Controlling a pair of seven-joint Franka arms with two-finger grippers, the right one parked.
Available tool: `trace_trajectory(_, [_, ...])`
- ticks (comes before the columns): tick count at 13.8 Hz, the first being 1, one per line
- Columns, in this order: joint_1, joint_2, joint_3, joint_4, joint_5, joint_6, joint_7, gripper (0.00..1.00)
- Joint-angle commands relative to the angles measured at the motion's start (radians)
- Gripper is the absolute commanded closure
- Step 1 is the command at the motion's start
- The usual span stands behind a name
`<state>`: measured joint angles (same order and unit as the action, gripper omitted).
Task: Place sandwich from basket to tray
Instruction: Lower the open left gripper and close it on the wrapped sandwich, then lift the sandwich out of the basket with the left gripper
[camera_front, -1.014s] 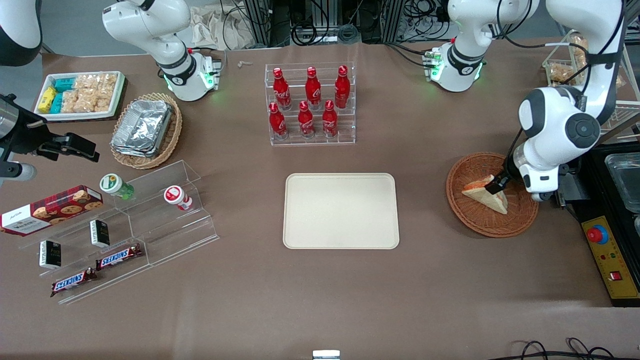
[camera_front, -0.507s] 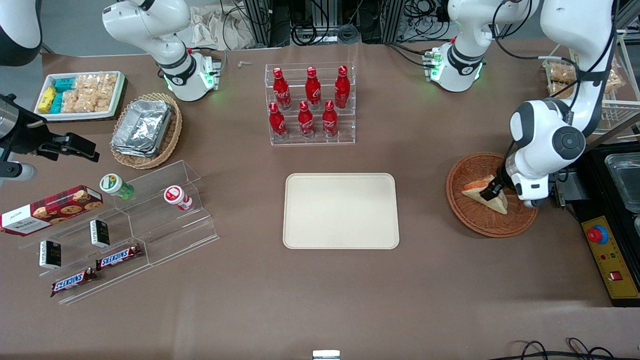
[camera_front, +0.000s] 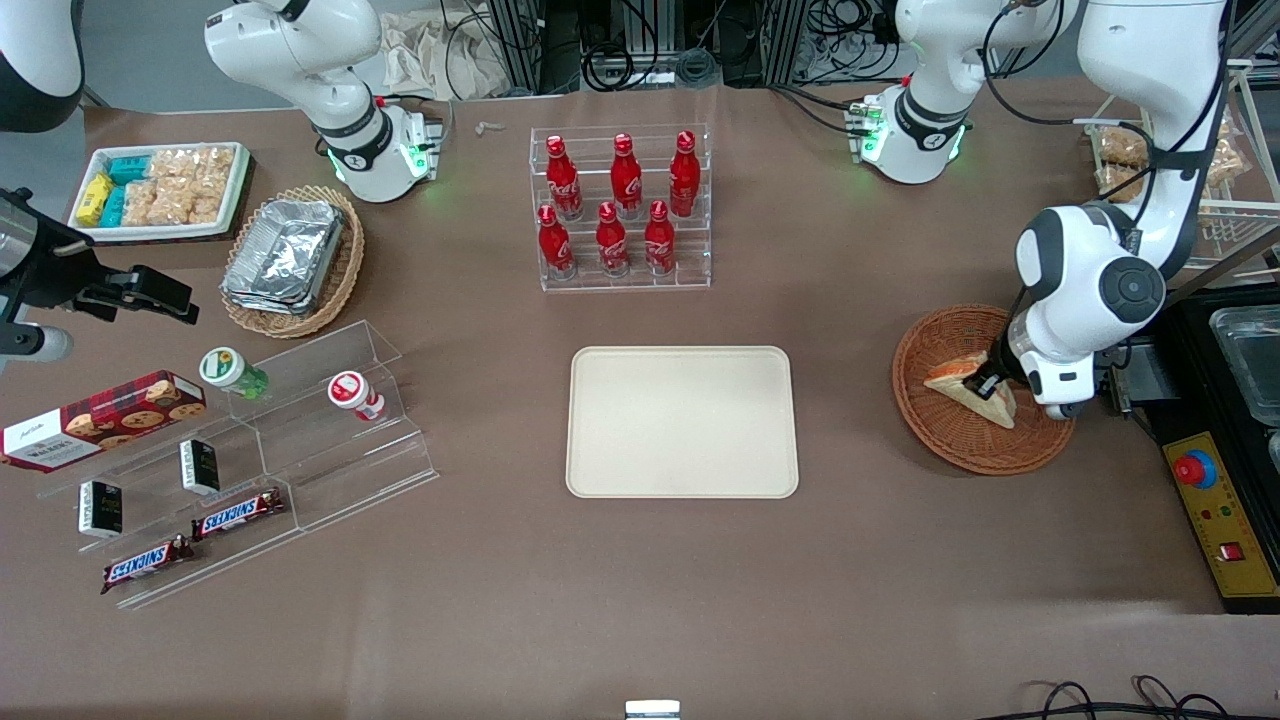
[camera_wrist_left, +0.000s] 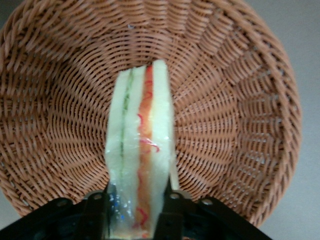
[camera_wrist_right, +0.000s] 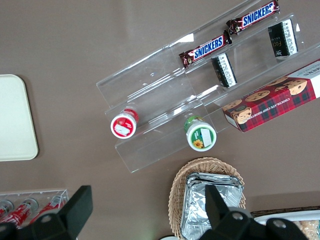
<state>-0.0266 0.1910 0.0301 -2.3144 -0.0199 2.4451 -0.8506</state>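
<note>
The sandwich (camera_front: 952, 383), a white-bread wedge with orange-red and green filling, lies in the round reddish-brown wicker basket (camera_front: 960, 455) toward the working arm's end of the table. My left gripper (camera_front: 988, 385) is down in the basket with one finger on each flat side of the sandwich, shut on it. In the left wrist view the sandwich (camera_wrist_left: 142, 135) stands on edge between the black fingers (camera_wrist_left: 172, 207), over the basket's woven floor (camera_wrist_left: 225, 125). The gripper (camera_wrist_left: 139, 200) holds its thick end. The cream-beige tray (camera_front: 683, 421) lies bare at the table's middle.
A clear rack of red bottles (camera_front: 620, 205) stands farther from the front camera than the tray. A yellow control box (camera_front: 1215, 510) lies beside the basket at the table's edge. A stepped acrylic stand with snacks (camera_front: 240, 470), a tan foil-tray basket (camera_front: 292, 258) and a white snack tray (camera_front: 160, 190) lie toward the parked arm's end.
The left arm has lowered and shifted slightly toward the tray, bringing the gripper's fingers down around the sandwich. The sandwich and basket stay in place.
</note>
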Motion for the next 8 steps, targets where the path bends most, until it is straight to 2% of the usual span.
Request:
trace_trajectory(1, [-0.010, -0.117, -0.002, -0.008, 0.014, -0.059, -0.030, 1.00])
trace_trajectory(4, [-0.009, -0.234, -0.035, 0.113, 0.060, -0.345, 0.049, 1.00])
trace_trajectory(8, [-0.007, -0.266, -0.082, 0.363, 0.055, -0.717, 0.268, 1.00])
